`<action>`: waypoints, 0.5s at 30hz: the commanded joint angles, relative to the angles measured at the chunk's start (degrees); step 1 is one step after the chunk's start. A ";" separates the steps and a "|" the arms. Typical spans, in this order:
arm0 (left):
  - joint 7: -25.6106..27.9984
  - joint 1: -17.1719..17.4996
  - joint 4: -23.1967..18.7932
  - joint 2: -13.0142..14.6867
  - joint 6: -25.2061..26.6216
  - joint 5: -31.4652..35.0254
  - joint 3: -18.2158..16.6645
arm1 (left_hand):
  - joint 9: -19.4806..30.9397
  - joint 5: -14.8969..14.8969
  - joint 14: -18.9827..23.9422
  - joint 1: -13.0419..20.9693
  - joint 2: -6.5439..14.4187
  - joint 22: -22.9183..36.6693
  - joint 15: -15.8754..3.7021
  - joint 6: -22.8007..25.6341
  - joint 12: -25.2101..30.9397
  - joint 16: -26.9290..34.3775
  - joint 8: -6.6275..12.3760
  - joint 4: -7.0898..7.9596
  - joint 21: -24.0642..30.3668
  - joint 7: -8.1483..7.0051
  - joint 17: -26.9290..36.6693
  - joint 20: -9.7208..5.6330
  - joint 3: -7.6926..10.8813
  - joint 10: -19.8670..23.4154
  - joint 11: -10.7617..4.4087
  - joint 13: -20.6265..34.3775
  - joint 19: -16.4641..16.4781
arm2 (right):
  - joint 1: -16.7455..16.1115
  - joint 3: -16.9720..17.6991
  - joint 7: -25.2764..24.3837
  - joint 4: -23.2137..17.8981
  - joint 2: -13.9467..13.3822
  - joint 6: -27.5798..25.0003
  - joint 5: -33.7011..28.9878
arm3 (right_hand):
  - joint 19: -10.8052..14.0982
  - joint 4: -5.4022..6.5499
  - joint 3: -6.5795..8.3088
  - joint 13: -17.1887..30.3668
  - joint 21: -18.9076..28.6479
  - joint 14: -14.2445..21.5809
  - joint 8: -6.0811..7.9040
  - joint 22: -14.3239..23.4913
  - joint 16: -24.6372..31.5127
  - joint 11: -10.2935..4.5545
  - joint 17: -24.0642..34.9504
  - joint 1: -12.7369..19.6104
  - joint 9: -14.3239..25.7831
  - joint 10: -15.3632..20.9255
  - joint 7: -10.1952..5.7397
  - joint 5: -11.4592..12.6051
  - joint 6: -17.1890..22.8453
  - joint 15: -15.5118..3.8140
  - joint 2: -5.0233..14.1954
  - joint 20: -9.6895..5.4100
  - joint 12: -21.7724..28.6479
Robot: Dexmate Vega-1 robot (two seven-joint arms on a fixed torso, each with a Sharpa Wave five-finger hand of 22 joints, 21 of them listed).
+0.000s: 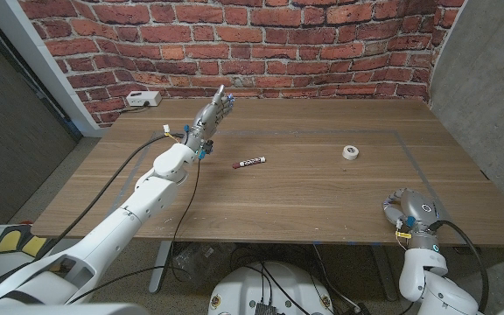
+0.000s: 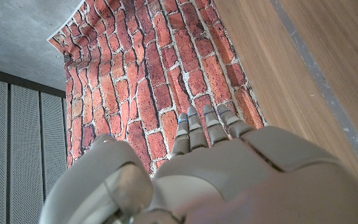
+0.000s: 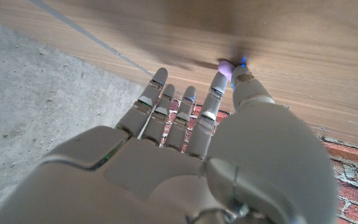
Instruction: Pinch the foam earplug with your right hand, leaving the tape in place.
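Earplug (image 3: 225, 65) at right robot hand (image 3: 185, 162) fingertips

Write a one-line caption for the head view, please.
Left hand raised over the wooden table, right hand at the near edge; a marker and tape roll lie between.

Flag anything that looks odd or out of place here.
The left hand is raised above the wooden table, open fingers toward the red brick wall, holding nothing. A small red-and-white stick lies askew mid-table. Nothing spilled or damaged.
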 commanded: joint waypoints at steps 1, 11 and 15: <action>-0.07 -0.09 0.33 -0.08 0.20 -0.25 0.00 | 0.19 -0.30 0.60 0.47 -0.12 0.30 -0.14 0.57 -0.04 -0.19 -0.13 0.03 -0.21 0.05 0.28 -0.14 -0.42 0.61 -0.10 0.34 0.60 | 0.64 -1.19 -1.60 0.65 -1.02 -0.77 0.70 | 0.76 0.25 0.42 0.16 0.45 0.92 0.61 0.28 0.33 -0.35 0.22 0.99 0.18 1.13 -0.17 0.30 0.98 -2.59 0.12 -3.92 0.47; -0.06 -0.05 0.36 -0.03 0.15 -0.35 -0.11 | 0.20 -0.33 0.64 0.54 -0.04 0.31 -0.16 0.69 -0.11 -0.19 -0.14 0.03 -0.38 0.08 0.28 -0.15 -0.49 0.60 -0.03 0.35 0.67 | 0.98 -1.37 -2.77 0.66 -1.47 -0.61 1.00 | 1.43 0.47 0.35 0.14 0.62 1.77 0.97 0.31 0.42 -0.67 0.30 1.21 0.23 1.97 -0.10 0.21 1.70 -2.88 0.27 -4.24 0.54; -0.06 -0.16 0.45 -0.04 0.26 -0.35 -0.09 | 0.20 -0.34 0.62 0.56 -0.02 0.31 -0.12 0.76 -0.12 -0.21 -0.13 0.03 -0.43 0.04 0.28 -0.10 -0.52 0.60 -0.07 0.35 0.68 | 1.21 -1.55 -3.08 0.89 -1.61 -0.35 1.10 | 1.79 0.49 0.36 0.13 0.73 2.14 1.25 0.32 0.41 -0.62 0.30 1.39 0.25 2.47 0.03 0.20 2.32 -3.07 0.30 -4.31 0.60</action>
